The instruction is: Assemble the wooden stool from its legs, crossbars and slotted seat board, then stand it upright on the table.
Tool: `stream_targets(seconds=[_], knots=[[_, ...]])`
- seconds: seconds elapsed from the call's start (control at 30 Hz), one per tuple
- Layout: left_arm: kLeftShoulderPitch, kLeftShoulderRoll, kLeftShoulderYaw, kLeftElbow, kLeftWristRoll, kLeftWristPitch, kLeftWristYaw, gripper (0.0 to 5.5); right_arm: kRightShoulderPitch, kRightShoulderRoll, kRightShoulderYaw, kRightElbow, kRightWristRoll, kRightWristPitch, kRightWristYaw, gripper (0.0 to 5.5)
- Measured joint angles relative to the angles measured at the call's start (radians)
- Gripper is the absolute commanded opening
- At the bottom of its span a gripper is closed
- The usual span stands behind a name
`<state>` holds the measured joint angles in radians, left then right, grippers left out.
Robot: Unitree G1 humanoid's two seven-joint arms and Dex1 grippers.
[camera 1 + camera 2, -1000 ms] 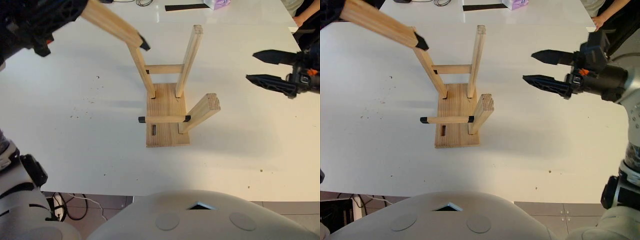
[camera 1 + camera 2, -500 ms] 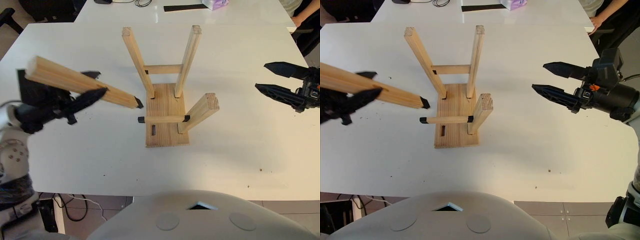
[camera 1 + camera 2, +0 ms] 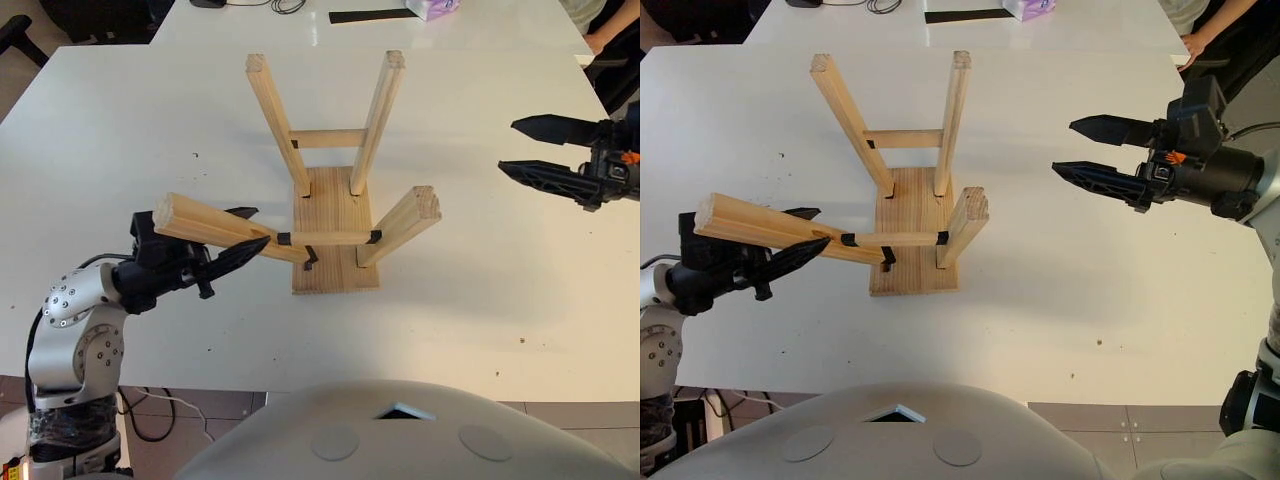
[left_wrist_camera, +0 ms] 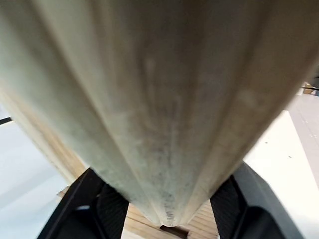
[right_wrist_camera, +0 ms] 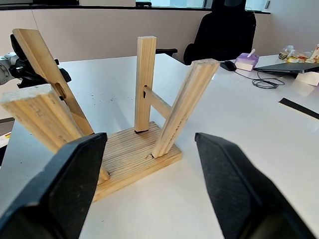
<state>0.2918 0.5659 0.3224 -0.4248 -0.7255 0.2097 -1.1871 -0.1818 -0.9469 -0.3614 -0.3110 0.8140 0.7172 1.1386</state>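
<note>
Since seat (image 3: 338,272) lies upside down mid-worktop (image 3: 480,290), legs go in pointing up. Far pair (image 3: 372,125) stands in slots, joined by far crossbar (image 3: 328,138). Near-right leg (image 3: 400,226) leans in its slot, near crossbar (image 3: 330,238) sticking left from it. Left claw (image 3: 250,228) pinches fourth leg (image 3: 205,222) partway along, slanted low from left, tip meeting near crossbar's free end over near-left slot; angle likely meant to catch both joints. Right claw (image 3: 510,146) hangs at right, well apart, fingers spread wide, holding nothing; probably waiting to steady leaning leg.
</note>
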Motion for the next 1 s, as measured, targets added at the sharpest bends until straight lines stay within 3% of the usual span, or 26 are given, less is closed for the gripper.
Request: stream_targets(seconds=[0.33,0.67,1.0], knots=[[0.031,0.012,-0.041,0.014,0.05,-0.128,-0.035,2.05,-0.024,-0.002,0.026,0.016,-0.01,-0.016,0.018,3.27],[-0.058,0.135,-0.038,0.02,0.031,-0.084,-0.066,2.05,0.03,-0.002,0.035,-0.01,-0.031,-0.049,0.02,3.27],[-0.048,0.177,-0.041,0.033,0.013,-0.078,-0.136,2.05,0.078,-0.002,0.016,-0.046,-0.031,-0.052,0.006,3.27]])
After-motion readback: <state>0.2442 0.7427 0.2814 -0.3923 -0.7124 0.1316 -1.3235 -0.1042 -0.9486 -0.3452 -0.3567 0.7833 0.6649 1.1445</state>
